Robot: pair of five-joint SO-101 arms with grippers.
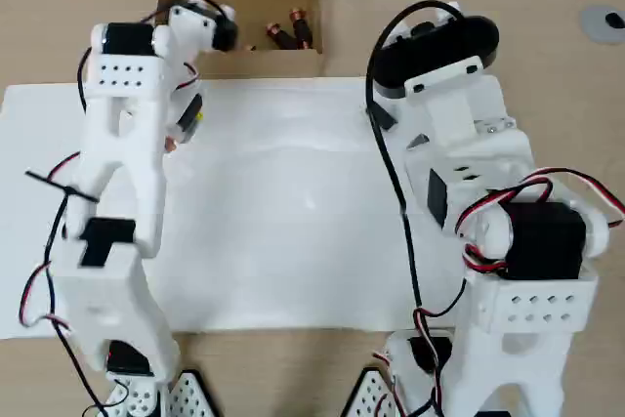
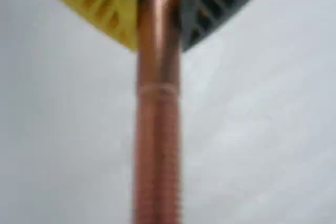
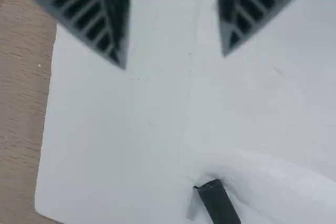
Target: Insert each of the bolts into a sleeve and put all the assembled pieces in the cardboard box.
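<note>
Two assembled pieces (image 1: 291, 30), dark sleeves with copper ends, lie side by side in the cardboard box (image 1: 293, 63) at the far edge of the table (image 1: 547, 7). Just in front of the box's left corner, the left gripper (image 2: 157, 35) is clamped on a copper bolt (image 2: 157, 129), yellow finger on one side and dark finger on the other, with the threaded end sticking out over the white sheet (image 1: 293, 202). The right gripper (image 3: 173, 56) hangs over the sheet with its jaws spread wide and nothing between them; a small dark object (image 3: 215, 203) lies on the sheet near it.
</note>
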